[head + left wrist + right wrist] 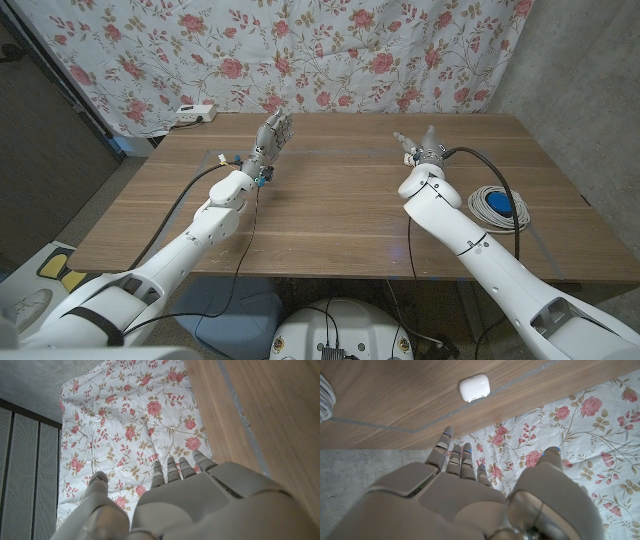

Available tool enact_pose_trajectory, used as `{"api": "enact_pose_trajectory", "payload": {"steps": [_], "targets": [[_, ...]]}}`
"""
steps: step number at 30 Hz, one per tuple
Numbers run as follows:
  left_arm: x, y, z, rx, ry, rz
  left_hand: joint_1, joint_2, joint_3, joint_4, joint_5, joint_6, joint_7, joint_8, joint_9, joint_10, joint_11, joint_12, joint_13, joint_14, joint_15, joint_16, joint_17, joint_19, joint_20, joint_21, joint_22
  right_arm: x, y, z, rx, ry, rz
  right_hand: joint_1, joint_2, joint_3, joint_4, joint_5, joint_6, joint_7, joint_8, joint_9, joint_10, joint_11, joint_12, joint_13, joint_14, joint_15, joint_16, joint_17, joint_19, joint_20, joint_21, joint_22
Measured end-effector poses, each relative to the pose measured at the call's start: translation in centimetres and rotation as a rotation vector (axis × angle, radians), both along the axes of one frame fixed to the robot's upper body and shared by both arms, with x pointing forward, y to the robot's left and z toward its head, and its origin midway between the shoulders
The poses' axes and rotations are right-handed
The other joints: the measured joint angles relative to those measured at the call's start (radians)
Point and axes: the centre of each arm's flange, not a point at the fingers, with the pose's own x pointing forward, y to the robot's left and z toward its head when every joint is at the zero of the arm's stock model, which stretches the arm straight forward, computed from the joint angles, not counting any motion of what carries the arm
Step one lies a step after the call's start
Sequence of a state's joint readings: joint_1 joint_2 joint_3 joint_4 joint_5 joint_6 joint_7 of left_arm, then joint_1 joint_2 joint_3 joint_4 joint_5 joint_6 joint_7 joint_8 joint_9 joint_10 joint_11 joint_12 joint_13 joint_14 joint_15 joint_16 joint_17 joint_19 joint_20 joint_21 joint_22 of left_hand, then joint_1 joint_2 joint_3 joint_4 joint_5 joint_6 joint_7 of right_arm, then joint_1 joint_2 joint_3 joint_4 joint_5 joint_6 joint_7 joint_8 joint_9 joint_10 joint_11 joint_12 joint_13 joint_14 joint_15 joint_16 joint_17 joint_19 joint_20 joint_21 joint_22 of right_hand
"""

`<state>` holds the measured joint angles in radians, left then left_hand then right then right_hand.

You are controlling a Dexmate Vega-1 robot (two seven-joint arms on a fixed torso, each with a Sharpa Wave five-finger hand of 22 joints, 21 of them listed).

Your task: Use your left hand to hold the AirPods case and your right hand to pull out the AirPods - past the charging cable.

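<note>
AirPods case point(474, 387): it is lying closed on the wooden worktop point(330, 200), just beside a pale line that is running across the boards, ahead of the right fingertips in the right wrist view; in the head view I cannot make it out.
Handling: it is looking small, white, smooth and rounded, so I am judging it light, hard and slippery; it will probably be sliding away if it is pushed from one side only.
Where to hold: the left fingers should be pinching the lower body on its two broad faces, leaving the lid free to open.
AirPods: they are hidden inside the case; they will likely be tiny and glossy, needing a fine pinch on the stems.
Left robot hand point(272, 133): it is standing raised above the worktop with fingers apart, grasping nothing.
Right robot hand point(421, 151): it is released too, fingers spread, nothing in it.
Charging cable point(498, 206): it is lying coiled on the worktop, on the outer side of the right arm.
</note>
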<state>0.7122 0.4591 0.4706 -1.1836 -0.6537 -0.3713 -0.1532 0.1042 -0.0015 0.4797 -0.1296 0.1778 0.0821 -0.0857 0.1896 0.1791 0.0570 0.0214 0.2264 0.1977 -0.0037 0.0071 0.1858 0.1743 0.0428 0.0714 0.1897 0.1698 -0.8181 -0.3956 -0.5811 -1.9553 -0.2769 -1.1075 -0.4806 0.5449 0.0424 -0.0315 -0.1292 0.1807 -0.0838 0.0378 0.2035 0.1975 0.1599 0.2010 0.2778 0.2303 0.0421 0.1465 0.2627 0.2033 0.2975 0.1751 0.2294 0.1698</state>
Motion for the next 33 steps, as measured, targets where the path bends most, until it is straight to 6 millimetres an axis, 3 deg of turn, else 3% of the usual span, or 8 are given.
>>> {"api": "enact_pose_trajectory", "payload": {"steps": [3, 10, 26, 33], "targets": [[0.0, 0.0, 0.0, 0.0, 0.0, -0.001, 0.0, 0.0, 0.0, 0.0, 0.0, 0.0, 0.0, 0.0, 0.0, 0.0, 0.0, 0.0, 0.0, 0.0, 0.0, 0.0, 0.0, 0.0, 0.0, 0.0, 0.0, 0.2, 0.1, 0.0, -0.015, 0.01, -0.013, 0.0, 0.0, 0.0, 0.0, 0.0, 0.0, 0.0, 0.0, 0.0, 0.004, 0.004, 0.0, 0.0, 0.017, 0.015, 0.004, -0.004, 0.022, 0.006, 0.004, 0.0], [0.0, 0.0, -0.1, -0.001, 0.005, -0.001, 0.0, 0.0, 0.0, 0.0, 0.0, 0.002, 0.002, 0.0, 0.0, 0.0, 0.0, 0.0, 0.0, 0.0, 0.0, 0.0, 0.0, 0.0, 0.0, 0.0, 0.0, 0.5, 0.3, 0.1, -0.042, 0.024, -0.034, 0.0, 0.0, 0.0, 0.0, 0.0, -0.004, 0.004, 0.0, 0.0, 0.009, 0.009, 0.0, 0.0, 0.023, 0.009, 0.004, -0.004, 0.031, 0.003, 0.004, 0.0], [-0.2, -0.2, -0.3, 0.0, 0.007, -0.004, 0.0, 0.0, 0.0, 0.0, 0.0, 0.002, 0.002, 0.0, 0.0, 0.0, 0.0, 0.0, 0.0, 0.0, 0.0, 0.0, 0.0, 0.0, 0.0, 0.0, 0.0, 1.1, 0.7, 0.2, -0.085, 0.07, -0.077, -0.004, -0.004, 0.0, 0.0, 0.0, -0.002, 0.017, 0.0, 0.0, 0.009, 0.009, 0.0, 0.0, 0.019, 0.024, -0.004, -0.003, 0.025, 0.009, -0.006, 0.0], [-0.4, -0.1, -0.4, 0.002, 0.008, -0.001, 0.0, 0.0, 0.0, 0.0, 0.0, 0.002, 0.002, 0.0, 0.0, 0.0, 0.0, 0.0, 0.0, 0.0, 0.0, 0.0, 0.0, 0.0, 0.0, 0.0, 0.0, 1.1, 0.7, 0.1, -0.096, 0.085, -0.098, -0.006, -0.006, 0.001, 0.01, 0.0, -0.004, 0.025, 0.0, 0.0, 0.01, 0.01, 0.0, 0.0, 0.003, 0.032, -0.012, -0.003, 0.02, 0.014, -0.012, 0.0]]}}
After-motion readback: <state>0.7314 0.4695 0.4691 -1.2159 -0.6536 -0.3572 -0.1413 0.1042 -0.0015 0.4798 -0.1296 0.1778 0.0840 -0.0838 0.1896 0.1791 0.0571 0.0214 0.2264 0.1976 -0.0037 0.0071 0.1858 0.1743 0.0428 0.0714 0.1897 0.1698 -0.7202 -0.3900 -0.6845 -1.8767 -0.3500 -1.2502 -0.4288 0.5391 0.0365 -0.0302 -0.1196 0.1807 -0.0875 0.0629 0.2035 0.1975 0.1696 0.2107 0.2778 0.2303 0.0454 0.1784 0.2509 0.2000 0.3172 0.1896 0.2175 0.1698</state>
